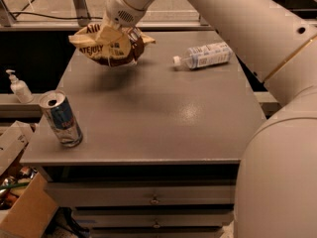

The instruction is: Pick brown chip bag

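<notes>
The brown chip bag (110, 46), crinkled, cream-yellow and dark brown with dark lettering, hangs in the air above the far left part of the grey table (158, 113). Its shadow lies on the table below it. My gripper (119, 33) reaches down from the white arm and is shut on the top of the bag, holding it off the surface. The fingers are mostly hidden by the bag and the wrist.
A clear plastic bottle (204, 56) with a white label lies on its side at the far right. A blue and silver can (61, 119) stands near the front left edge. A white pump bottle (19, 87) stands on a ledge left of the table. Cardboard boxes (20, 202) sit on the floor at the lower left.
</notes>
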Motion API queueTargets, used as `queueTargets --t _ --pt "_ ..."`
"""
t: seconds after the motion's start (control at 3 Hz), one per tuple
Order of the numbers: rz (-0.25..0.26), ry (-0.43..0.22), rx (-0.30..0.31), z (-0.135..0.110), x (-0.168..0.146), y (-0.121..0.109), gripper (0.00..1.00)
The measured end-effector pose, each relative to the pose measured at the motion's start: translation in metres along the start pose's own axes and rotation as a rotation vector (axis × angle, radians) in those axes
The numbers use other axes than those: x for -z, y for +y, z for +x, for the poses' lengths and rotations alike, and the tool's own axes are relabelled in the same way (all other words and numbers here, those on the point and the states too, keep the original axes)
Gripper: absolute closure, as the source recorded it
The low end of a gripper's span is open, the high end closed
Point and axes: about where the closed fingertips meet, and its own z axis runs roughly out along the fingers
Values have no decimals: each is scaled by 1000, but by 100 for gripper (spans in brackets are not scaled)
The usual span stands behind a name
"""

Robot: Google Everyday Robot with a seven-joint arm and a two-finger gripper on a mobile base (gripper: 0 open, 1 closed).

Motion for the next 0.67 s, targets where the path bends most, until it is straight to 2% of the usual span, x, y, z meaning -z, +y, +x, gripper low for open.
queueTargets --t 0.33,0.67 --pt "-46 -133 9 -44 16 8 100" --pt "-46 -133 9 -44 16 8 100"
